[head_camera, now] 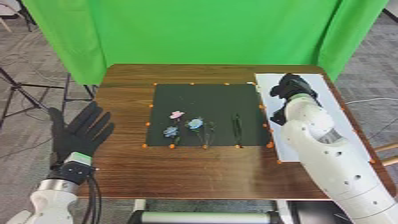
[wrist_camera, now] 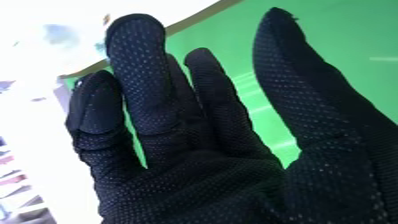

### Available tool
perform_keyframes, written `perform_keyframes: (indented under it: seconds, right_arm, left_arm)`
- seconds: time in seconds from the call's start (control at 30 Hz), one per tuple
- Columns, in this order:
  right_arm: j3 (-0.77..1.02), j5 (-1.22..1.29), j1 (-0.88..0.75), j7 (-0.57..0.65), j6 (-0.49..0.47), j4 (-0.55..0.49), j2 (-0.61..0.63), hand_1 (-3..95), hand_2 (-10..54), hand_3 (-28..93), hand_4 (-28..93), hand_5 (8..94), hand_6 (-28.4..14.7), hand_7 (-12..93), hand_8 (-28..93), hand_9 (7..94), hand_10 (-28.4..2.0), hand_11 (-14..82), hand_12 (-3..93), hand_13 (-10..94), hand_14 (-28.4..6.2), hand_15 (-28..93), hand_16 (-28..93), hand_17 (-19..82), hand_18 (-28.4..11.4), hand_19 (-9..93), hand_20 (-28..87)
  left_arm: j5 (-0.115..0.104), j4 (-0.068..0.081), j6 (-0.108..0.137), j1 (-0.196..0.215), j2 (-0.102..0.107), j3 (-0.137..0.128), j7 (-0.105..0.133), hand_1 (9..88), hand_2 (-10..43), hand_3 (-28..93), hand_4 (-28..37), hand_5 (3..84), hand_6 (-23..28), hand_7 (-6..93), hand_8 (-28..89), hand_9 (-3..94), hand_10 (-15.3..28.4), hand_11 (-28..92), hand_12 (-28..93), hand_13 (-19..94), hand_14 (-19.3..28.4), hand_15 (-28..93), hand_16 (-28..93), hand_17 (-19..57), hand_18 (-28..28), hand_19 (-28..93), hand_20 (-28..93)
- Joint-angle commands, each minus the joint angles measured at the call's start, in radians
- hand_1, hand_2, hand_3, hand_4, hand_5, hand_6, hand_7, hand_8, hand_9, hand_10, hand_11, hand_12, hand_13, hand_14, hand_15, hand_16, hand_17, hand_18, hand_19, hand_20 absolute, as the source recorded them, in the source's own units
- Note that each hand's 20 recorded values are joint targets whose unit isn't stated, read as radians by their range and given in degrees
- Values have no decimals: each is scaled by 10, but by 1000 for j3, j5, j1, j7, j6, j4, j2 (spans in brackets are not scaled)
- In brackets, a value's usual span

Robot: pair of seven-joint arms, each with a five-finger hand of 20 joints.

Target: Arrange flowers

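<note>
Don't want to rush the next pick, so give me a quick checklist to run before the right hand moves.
1. Right hand free to grasp: ok, fingers open and empty.
2. Right hand over the flowers: not ok, it's at the white sheet.
3. Left hand off the dark mat: ok, left of it.
4. Pink flower on the mat: ok.
5. Green stem apart from the flowers: ok.
6. Right hand's height above the sheet: cannot tell.

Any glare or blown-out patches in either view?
Right wrist view: background beyond the right hand partly blown out to white, pale streaks across the green cloth; head view: fairly even light, pink flower and white sheet still distinguishable.
</note>
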Motion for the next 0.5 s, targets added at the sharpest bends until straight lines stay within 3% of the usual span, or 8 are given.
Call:
perform_keyframes:
  seconds: [0.03, 0.1, 0.17, 0.3, 0.33, 0.4, 0.47, 0.5]
  right_arm:
    - [-25, -50, 39, 16, -59, 37, 60, 384, -24, 792, -245, 478, -90, 90, -101, 432, -156, 84, 95, 649, -134, 622, 243, 372, -239, 878, 328]
    - [-43, -53, 54, 16, -52, 69, 56, 388, -28, 791, -245, 497, -81, 98, -101, 434, -154, 87, 94, 649, -133, 621, 239, 372, -238, 877, 326]
    - [-70, -52, 82, 10, -65, 98, 60, 400, -34, 795, -246, 501, -79, 99, -104, 435, -153, 88, 91, 654, -131, 618, 235, 375, -237, 877, 324]
    - [-95, -55, 103, -18, -68, 138, 73, 425, -41, 801, -251, 498, -76, 105, -106, 428, -148, 91, 87, 659, -126, 614, 232, 378, -237, 879, 319]
    - [-107, -59, 111, -17, -67, 153, 73, 429, -42, 802, -253, 497, -73, 109, -107, 423, -148, 94, 87, 657, -124, 614, 232, 378, -236, 880, 318]
    - [-116, -51, 120, -22, -70, 172, 76, 438, -43, 808, -257, 495, -67, 117, -111, 409, -145, 102, 86, 653, -121, 614, 233, 376, -233, 879, 316]
    - [-124, -60, 123, -26, -69, 193, 75, 460, -48, 810, -271, 486, -66, 124, -118, 394, -142, 113, 76, 649, -114, 607, 265, 375, -232, 879, 312]
    - [-127, -54, 129, -27, -80, 203, 75, 469, -51, 808, -276, 483, -65, 125, -119, 391, -142, 115, 73, 648, -109, 603, 278, 375, -231, 880, 311]
  left_arm:
    - [12, -1, -21, 15, -17, -33, -70, 410, 247, 82, -212, 372, 67, 128, -77, 302, 114, 127, 106, 199, 126, 239, -60, -62, 132, 282, 86]
    - [4, -6, 3, 21, -19, -35, -87, 398, 237, 139, -234, 371, 66, 133, -81, 302, 113, 132, 104, 197, 126, 248, -63, -65, 130, 289, 87]
    - [9, -4, -15, 24, -21, -37, -87, 392, 232, 167, -246, 374, 68, 135, -81, 304, 113, 138, 105, 196, 128, 253, -65, -67, 130, 293, 87]
    - [36, -4, -16, 12, -19, -39, -103, 364, 213, 294, -280, 376, 69, 138, -83, 305, 113, 150, 97, 196, 130, 271, -76, -74, 131, 311, 82]
    - [46, -7, -15, 18, -20, -41, -101, 344, 204, 354, -281, 377, 70, 140, -83, 305, 112, 152, 96, 196, 130, 273, -78, -74, 131, 314, 79]
    - [30, -8, -15, 20, -19, -37, -92, 272, 182, 541, -282, 379, 69, 146, -86, 305, 112, 154, 95, 197, 130, 277, -80, -75, 131, 318, 76]
    - [29, -8, -10, 21, -15, -32, -85, 264, 179, 567, -282, 380, 69, 150, -87, 307, 112, 157, 95, 198, 130, 281, -81, -75, 131, 320, 75]
    - [23, -4, -9, 19, -5, -19, -53, 261, 178, 572, -282, 380, 69, 151, -88, 307, 112, 158, 95, 198, 130, 282, -81, -75, 131, 321, 75]
